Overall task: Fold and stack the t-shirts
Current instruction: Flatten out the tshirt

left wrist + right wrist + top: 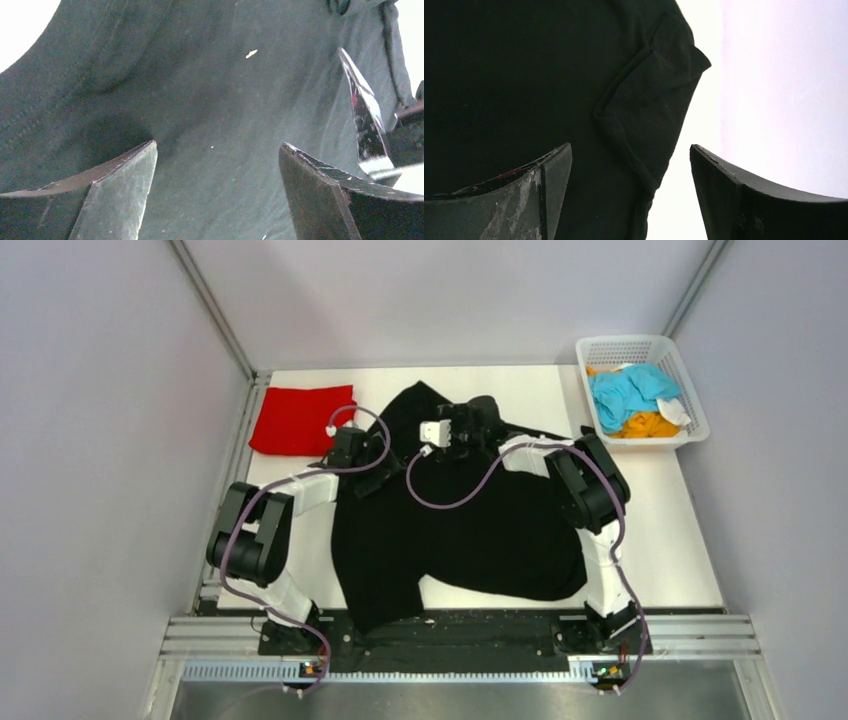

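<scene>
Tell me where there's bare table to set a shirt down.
Biggest bare patch: right side of the table, between the black shirt and its edge, nearer than the basket. A smaller one: far edge, between black shirt and basket. Crowded: the middle and left, covered by black shirt and red shirt.

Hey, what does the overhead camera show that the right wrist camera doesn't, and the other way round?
Only the overhead view shows the folded red t-shirt at the far left and the white basket holding the light blue t-shirt and orange t-shirt. Only the right wrist view shows a sleeve up close, seen past the open right gripper. Both show the black t-shirt lying on the white table.
</scene>
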